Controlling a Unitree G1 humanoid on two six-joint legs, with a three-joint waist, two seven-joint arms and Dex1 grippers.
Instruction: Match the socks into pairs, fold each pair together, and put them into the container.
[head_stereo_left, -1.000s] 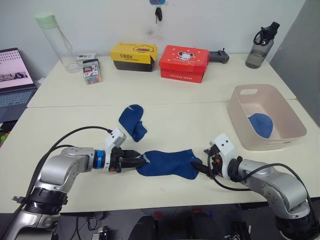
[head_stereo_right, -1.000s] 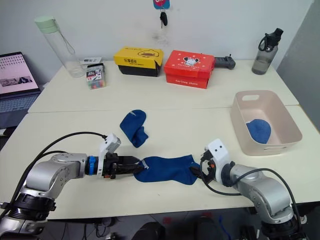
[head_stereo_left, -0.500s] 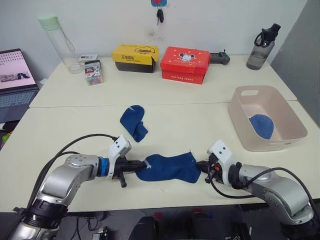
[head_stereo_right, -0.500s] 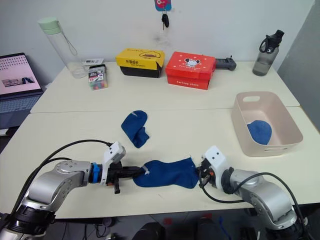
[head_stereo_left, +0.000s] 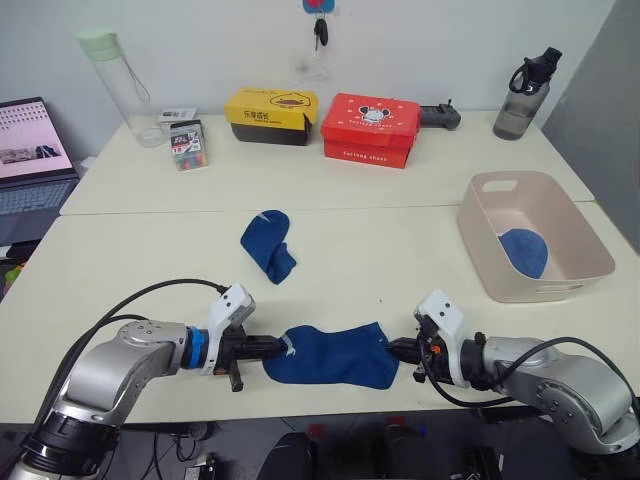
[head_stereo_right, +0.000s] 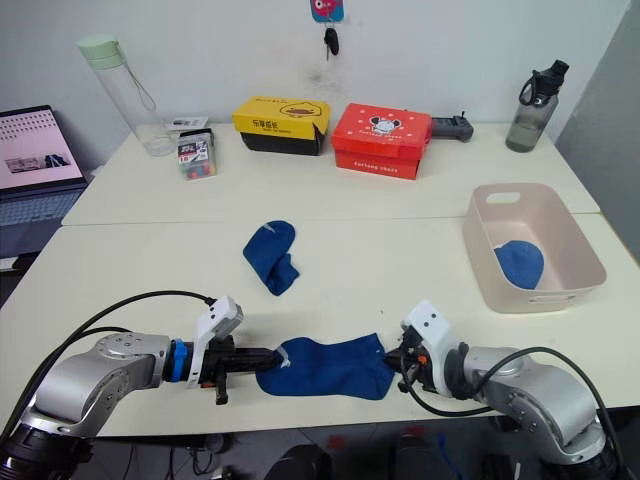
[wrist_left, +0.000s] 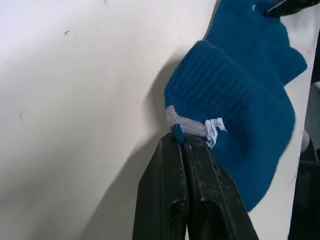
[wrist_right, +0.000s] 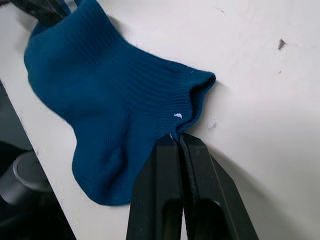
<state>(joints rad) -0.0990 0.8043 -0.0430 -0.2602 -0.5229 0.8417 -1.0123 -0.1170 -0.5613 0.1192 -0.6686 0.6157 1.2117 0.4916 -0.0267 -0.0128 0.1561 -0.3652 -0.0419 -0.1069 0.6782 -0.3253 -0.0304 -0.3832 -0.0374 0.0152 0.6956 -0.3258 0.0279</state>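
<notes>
A blue sock (head_stereo_left: 330, 355) lies flat near the table's front edge, stretched between my two grippers. My left gripper (head_stereo_left: 268, 349) is shut on its grey-banded toe (wrist_left: 192, 125), and the left wrist view shows the fingers (wrist_left: 172, 160) pressed together on the fabric. My right gripper (head_stereo_left: 396, 349) is shut on the sock's other end (wrist_right: 187, 107). A second blue sock (head_stereo_left: 268, 245) lies folded farther back at the table's middle. The pinkish-beige container (head_stereo_left: 480, 235) stands at the right with a blue sock (head_stereo_left: 523, 250) inside.
Along the back stand a yellow-and-black box (head_stereo_left: 268, 113), a red box (head_stereo_left: 368, 127), a clear bottle with a green cap (head_stereo_left: 118, 85), a dark bottle (head_stereo_left: 522, 95) and a small box of pens (head_stereo_left: 187, 143). A laptop (head_stereo_left: 30, 150) sits at far left.
Both grippers have shut on the ends of the blue sock. The sock has slid a little toward the table's front edge.
</notes>
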